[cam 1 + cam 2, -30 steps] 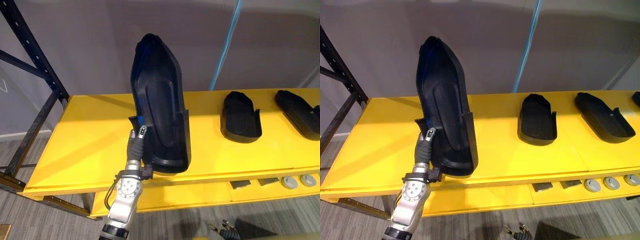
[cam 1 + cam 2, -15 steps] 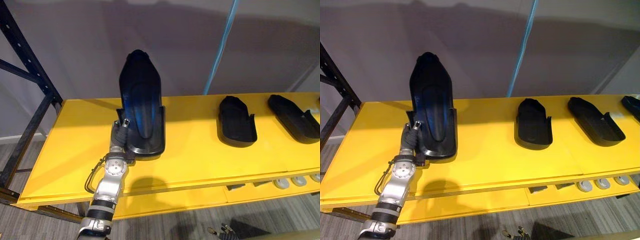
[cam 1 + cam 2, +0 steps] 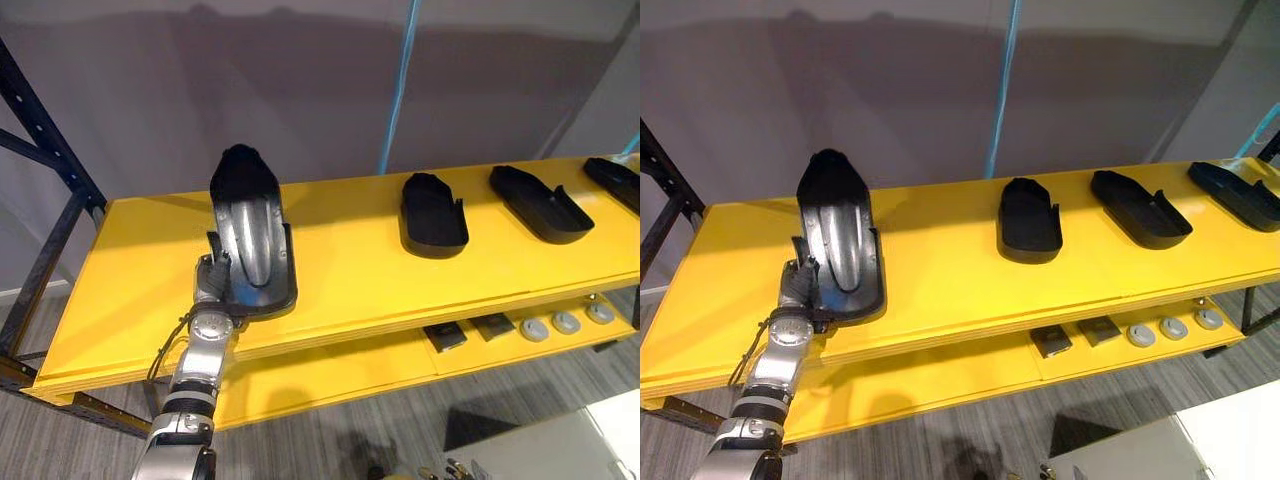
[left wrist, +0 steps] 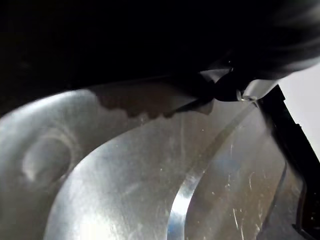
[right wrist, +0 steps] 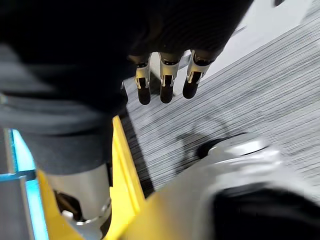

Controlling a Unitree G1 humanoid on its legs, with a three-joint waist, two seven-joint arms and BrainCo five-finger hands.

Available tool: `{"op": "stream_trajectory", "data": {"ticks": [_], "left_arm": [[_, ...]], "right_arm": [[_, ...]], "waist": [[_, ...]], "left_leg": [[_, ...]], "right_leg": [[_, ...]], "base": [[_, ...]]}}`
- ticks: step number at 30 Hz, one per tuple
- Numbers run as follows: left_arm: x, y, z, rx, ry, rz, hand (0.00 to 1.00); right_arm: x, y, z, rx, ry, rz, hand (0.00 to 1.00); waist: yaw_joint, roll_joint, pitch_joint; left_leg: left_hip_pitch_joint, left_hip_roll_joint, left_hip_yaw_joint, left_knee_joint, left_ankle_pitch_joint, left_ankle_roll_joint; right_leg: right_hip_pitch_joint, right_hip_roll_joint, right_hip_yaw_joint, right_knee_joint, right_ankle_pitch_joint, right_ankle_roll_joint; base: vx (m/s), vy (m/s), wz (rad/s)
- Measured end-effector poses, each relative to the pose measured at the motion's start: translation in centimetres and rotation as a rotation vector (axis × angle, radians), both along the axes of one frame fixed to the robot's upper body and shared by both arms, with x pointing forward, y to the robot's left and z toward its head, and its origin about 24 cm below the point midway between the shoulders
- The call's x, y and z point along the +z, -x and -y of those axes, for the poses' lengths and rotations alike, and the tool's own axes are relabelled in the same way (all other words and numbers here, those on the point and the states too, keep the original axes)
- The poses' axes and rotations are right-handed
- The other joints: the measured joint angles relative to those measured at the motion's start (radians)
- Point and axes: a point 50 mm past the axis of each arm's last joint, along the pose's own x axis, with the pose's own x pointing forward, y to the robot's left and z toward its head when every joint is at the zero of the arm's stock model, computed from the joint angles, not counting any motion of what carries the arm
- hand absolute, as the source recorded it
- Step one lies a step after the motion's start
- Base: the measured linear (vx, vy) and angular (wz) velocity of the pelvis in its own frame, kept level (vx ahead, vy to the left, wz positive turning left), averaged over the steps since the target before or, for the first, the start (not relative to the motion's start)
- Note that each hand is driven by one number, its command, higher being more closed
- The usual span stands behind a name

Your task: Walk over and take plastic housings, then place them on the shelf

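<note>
Since no work is asked of it in this step, the right hand (image 5: 161,81) is seen hanging over the grey floor (image 5: 260,90), its fingers loose and straight, with nothing in them. Further out, the left hand (image 3: 208,278) is found at the near left edge of the black housing (image 3: 250,235), fingers clenched on its rim. In the left wrist view a dark fingertip (image 4: 231,86) is pressed against the glossy inner face. This edge grip is judged to be chosen so that the long shell can be laid down open side up. The housing appears to be still held at a tilt over the yellow shelf (image 3: 340,270) near the front edge, narrow end toward the wall. Well apart to the right, three more housings (image 3: 432,214) are laid in a row the same way up, so a matching spacing is probably intended.
</note>
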Motion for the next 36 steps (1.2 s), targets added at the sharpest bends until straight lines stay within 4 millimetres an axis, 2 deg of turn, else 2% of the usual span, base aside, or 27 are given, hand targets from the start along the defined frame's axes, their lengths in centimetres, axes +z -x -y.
{"op": "stream_trajectory", "data": {"ticks": [3, 7, 8, 13, 24, 33, 36], "left_arm": [[0.2, -0.6, -0.4, 0.018, 0.013, -0.007, 1.0], [1.3, -1.9, -0.8, 0.022, -0.004, 0.0, 1.0], [1.8, -2.2, -1.0, 0.023, -0.009, 0.005, 0.0], [4.2, -3.7, -1.4, 0.021, -0.032, 0.054, 0.0], [4.1, -3.8, -1.0, 0.011, -0.044, 0.049, 0.0], [4.7, -2.4, -0.6, 0.065, 0.004, 0.15, 0.0], [6.4, -1.5, -0.2, 0.078, 0.005, 0.258, 0.0]], "right_arm": [[0.1, 0.2, 0.0, 0.007, 0.002, 0.0, 0.0], [0.1, 0.0, 0.0, 0.014, 0.003, 0.006, 0.0], [0.1, -0.1, 0.0, 0.015, 0.004, 0.009, 0.0], [0.3, -1.0, 0.1, 0.023, 0.009, 0.031, 0.0], [0.4, -1.5, 0.0, 0.045, 0.015, 0.051, 0.0], [0.4, -1.6, 0.0, 0.047, 0.014, 0.052, 0.0], [0.5, -1.8, 0.0, 0.053, 0.017, 0.056, 0.0]], "waist": [[-0.001, 0.001, 0.0], [-0.008, 0.002, 0.003], [-0.008, 0.004, 0.009], [-0.009, 0.005, 0.046], [-0.01, 0.003, 0.07], [-0.005, 0.001, 0.074], [-0.001, 0.001, 0.074]], "left_leg": [[-0.004, 0.0, 0.006, 0.001, 0.0, 0.0], [-0.007, 0.001, 0.008, 0.004, 0.005, -0.001], [-0.006, 0.002, 0.01, 0.006, 0.005, -0.002], [-0.005, 0.001, 0.015, 0.008, 0.004, -0.002], [0.003, 0.0, 0.013, 0.024, -0.005, 0.0], [-0.01, 0.0, -0.014, 0.024, -0.003, 0.0], [-0.009, 0.0, -0.019, 0.024, -0.003, 0.0]], "right_leg": [[-0.007, 0.003, 0.01, -0.001, 0.002, -0.003], [-0.012, 0.005, 0.012, 0.004, 0.016, -0.01], [-0.011, 0.006, 0.012, 0.004, 0.016, -0.01], [-0.009, 0.006, 0.009, 0.002, 0.016, -0.01], [0.006, 0.002, 0.002, 0.005, 0.009, -0.012], [0.012, -0.001, -0.024, 0.003, 0.009, -0.006], [0.018, -0.001, -0.031, 0.001, 0.009, -0.006]], "base": [[0.0, -0.003, -0.07], [0.09, -0.006, -0.03], [0.15, -0.01, -0.03], [0.08, -0.002, -0.02], [-0.04, 0.002, 0.01], [-0.01, -0.002, 0.09], [0.06, -0.002, 0.07]]}}
